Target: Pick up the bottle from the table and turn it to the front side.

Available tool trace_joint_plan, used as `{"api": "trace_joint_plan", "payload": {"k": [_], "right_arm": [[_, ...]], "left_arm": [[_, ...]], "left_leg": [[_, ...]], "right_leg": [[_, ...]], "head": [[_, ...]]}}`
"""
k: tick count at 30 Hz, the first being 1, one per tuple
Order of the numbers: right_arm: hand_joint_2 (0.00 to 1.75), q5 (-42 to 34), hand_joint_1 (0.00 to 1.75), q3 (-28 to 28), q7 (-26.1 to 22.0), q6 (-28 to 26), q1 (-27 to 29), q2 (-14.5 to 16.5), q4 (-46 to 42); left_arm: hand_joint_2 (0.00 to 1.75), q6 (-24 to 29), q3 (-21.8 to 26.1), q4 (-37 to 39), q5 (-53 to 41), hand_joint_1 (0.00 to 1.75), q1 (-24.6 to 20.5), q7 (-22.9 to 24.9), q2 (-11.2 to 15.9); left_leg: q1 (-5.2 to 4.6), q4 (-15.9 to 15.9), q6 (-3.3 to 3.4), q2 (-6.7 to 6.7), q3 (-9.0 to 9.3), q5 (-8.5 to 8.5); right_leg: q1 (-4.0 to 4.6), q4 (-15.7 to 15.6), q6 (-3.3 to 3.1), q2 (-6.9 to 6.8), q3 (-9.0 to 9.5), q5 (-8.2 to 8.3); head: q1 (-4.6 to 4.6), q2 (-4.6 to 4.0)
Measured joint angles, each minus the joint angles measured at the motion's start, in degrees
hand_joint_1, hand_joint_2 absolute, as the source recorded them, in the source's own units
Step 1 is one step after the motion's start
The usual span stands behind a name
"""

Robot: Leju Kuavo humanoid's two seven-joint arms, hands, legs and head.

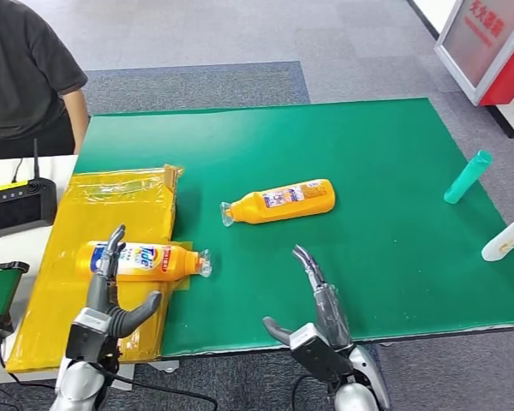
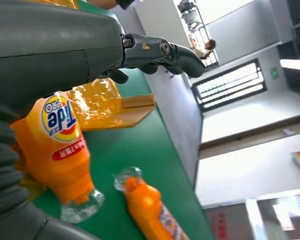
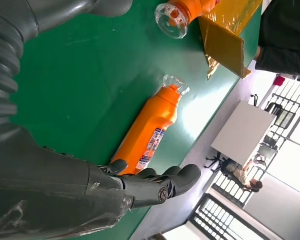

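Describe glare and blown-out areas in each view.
Head view: even light, soft sheen on the yellow plastic-wrapped board. Left wrist view: overexposed ceiling and windows; highlights on the nearer orange Tide bottle's clear cap. Right wrist view: bright glare patch on the green table mat.

Bare green mat (image 1: 384, 257) around the middle bottle (image 1: 280, 202); yellow package (image 1: 105, 248) leftward.

Left hand (image 1: 109, 295) open, fingers extended forward, right hand (image 1: 313, 317) open, fingers spread, both raised

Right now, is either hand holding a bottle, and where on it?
Neither. The left hand hovers open by the Tide bottle; the right hand is open short of the other bottle.
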Motion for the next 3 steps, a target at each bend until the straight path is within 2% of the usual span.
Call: {"api": "trace_joint_plan", "payload": {"k": [3], "right_arm": [[1.75, 0.0, 0.0, 0.0, 0.0, -0.6, 0.4, -0.3, -1.0]], "left_arm": [[1.75, -3.4, 1.3, -1.4, 3.6, 0.0, 0.8, -2.6, -0.5]], "left_leg": [[0.0, 0.0, 0.0, 0.0, 0.0, 0.0]], "right_leg": [[0.0, 0.0, 0.0, 0.0, 0.0, 0.0]], "head": [[-0.01, 0.0]]}}
